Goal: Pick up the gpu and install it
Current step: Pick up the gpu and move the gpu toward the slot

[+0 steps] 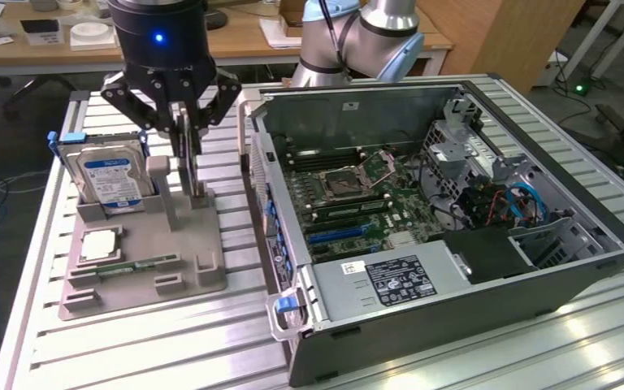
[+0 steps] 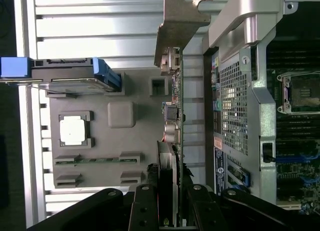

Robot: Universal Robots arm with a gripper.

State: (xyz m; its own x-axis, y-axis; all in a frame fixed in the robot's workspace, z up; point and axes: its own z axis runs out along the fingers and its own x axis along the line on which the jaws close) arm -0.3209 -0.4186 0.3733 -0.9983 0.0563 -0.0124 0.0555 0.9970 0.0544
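The gpu [image 1: 188, 162] stands on edge in a slot of the grey holder tray [image 1: 188, 236], at the exterior view's left, beside the open computer case [image 1: 572, 272]. My gripper [image 1: 186, 142] comes down from above and is shut on the card's upper edge. In the wrist view the gpu [image 2: 176, 108] shows edge-on, with its silvery end bracket [image 2: 177, 21] at the far end. My gripper [image 2: 169, 188] has one black finger [image 2: 150, 191] pressed against each face. The case's motherboard [image 1: 350, 195] lies exposed, blue slots facing up.
On the same tray [image 2: 137, 88] sit a silver hard drive with a blue label [image 1: 111, 175], a processor chip [image 1: 97, 244] and a narrow green memory stick [image 1: 139, 266]. The ribbed aluminium table [image 1: 127, 349] carries everything. The case's side wall [image 1: 263, 187] rises close beside the tray.
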